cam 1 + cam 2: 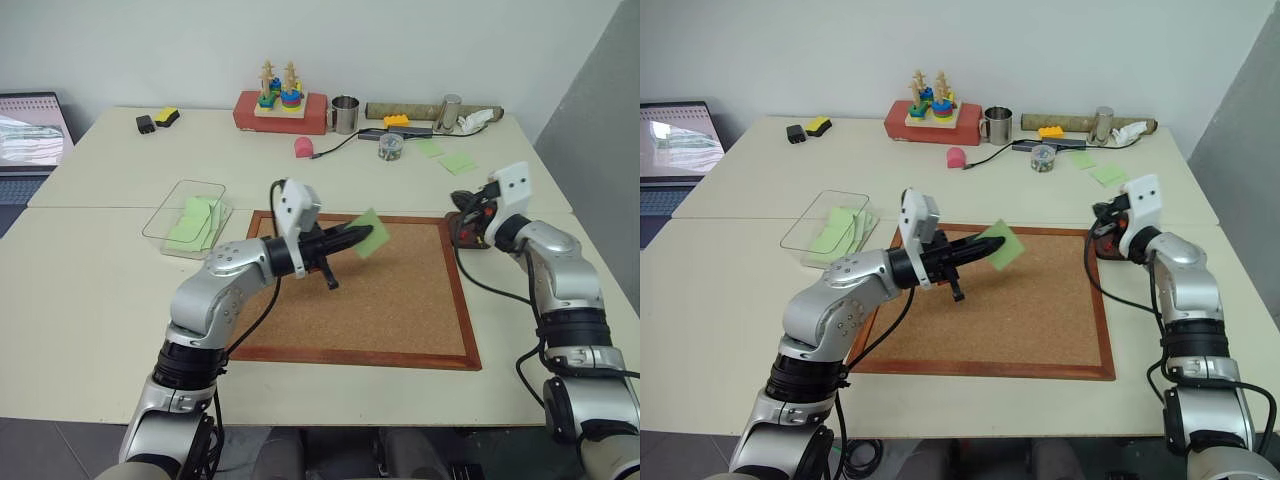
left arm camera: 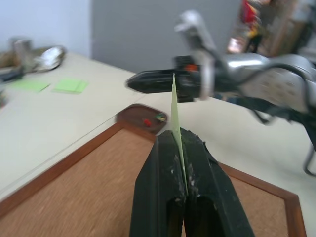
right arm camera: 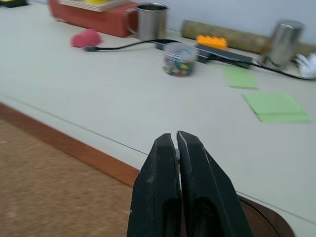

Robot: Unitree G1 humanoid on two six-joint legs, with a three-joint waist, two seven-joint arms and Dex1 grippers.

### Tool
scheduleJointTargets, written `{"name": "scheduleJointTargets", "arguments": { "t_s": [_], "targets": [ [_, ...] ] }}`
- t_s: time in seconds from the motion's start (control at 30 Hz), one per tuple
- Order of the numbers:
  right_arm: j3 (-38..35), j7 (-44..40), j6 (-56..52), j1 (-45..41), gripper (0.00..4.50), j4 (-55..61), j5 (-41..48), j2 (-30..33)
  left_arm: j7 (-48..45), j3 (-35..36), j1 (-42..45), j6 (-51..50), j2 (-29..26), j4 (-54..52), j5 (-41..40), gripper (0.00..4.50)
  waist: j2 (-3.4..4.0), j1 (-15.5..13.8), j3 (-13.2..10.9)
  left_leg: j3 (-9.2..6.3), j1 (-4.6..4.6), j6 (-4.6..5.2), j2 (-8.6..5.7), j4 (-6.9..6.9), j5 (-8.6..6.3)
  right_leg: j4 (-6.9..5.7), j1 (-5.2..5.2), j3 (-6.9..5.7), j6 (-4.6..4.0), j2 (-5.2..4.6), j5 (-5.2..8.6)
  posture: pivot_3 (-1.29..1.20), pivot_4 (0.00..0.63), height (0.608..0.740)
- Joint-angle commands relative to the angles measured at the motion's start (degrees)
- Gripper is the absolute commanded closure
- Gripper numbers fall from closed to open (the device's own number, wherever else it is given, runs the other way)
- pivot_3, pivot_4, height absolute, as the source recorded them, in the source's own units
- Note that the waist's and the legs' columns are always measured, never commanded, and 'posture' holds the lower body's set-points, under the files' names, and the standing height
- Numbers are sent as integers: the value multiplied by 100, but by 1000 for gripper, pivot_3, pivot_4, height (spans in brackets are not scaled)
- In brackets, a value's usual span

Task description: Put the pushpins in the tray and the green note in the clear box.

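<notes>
Green note (image 1: 368,236) pinched edge-on in the left end effector (image 1: 362,238), lifted above the cork board (image 1: 400,300).

Pushpins (image 2: 153,120) already lie in the tray (image 2: 136,114), below the right end effector (image 3: 177,143), closed on a pushpin. Clear box (image 1: 165,215), behind the left end effector, awaits the note; pin colours blur.

1. The tray (image 1: 466,228) is largely hidden behind the right claw (image 1: 470,222) in the left eye view.
2. In the left wrist view, the pushpins (image 2: 147,121) appear as a red speck and a second speck of green.
3. The laptop (image 1: 30,130) is cut off by the picture's edge.
4. Contents of the small jar (image 3: 178,59) are too small to identify.
5. The green note (image 2: 176,118) is seen edge-on; its face cannot be read.
</notes>
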State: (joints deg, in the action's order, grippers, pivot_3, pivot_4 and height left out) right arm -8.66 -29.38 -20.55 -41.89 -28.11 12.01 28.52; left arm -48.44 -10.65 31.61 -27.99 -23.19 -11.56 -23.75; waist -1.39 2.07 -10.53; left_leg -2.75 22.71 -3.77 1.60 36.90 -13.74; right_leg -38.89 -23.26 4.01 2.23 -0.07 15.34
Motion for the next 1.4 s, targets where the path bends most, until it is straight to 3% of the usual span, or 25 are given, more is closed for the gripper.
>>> {"name": "scheduleJointTargets", "arguments": {
  "t_s": [0.03, 0.3, 0.43, 0.97, 1.2, 1.4],
  "targets": [
    [-181, 163, -12, -398, 4500, -649, -13, 74, -96, -268, -136, 548, -31, 18, 428, 4451, 0, 26, 0, 1, 0, 0, 1, -1, 0, 1, 0, 0, 0, 1, 0, 0, 150, 740],
    [-230, 80, -303, -704, 4500, -1306, 100, 120, -160, -281, -301, 694, -51, 10, 577, 4451, 4, 91, -3, 4, 5, 1, 2, 3, -1, 2, -3, 3, 1, 1, 0, 0, 150, 740],
    [-273, 33, -361, -702, 3858, -1424, 153, 108, -162, -263, -301, 727, -53, 25, 614, 4500, 4, 103, -3, 2, 7, 1, 1, 3, -1, 2, -3, 1, 1, 1, 1, 0, 150, 740],
    [-338, -175, -51, -619, 248, -1254, 115, 237, -116, -108, -169, 745, -60, 205, 608, 4500, 4, 110, -3, 2, 6, 1, 1, 3, -1, 1, -3, 1, 2, 1, 1, 0, 150, 740],
    [-226, -1016, -108, -16, 168, 463, 489, 195, 65, 354, -104, 621, -150, 379, 518, 4500, 5, 107, -3, -2, 7, 1, 2, 3, -1, 2, -3, -4, 2, 1, 1, 0, 150, 740],
    [106, -1817, -659, 830, 168, 2763, 1260, 195, 1312, 1378, 53, 491, -144, 749, 715, 4500, 6, 99, -4, -10, 10, 1, 3, 4, -1, 0, -3, -10, 4, 2, 2, 0, 150, 740]
  ]
}}
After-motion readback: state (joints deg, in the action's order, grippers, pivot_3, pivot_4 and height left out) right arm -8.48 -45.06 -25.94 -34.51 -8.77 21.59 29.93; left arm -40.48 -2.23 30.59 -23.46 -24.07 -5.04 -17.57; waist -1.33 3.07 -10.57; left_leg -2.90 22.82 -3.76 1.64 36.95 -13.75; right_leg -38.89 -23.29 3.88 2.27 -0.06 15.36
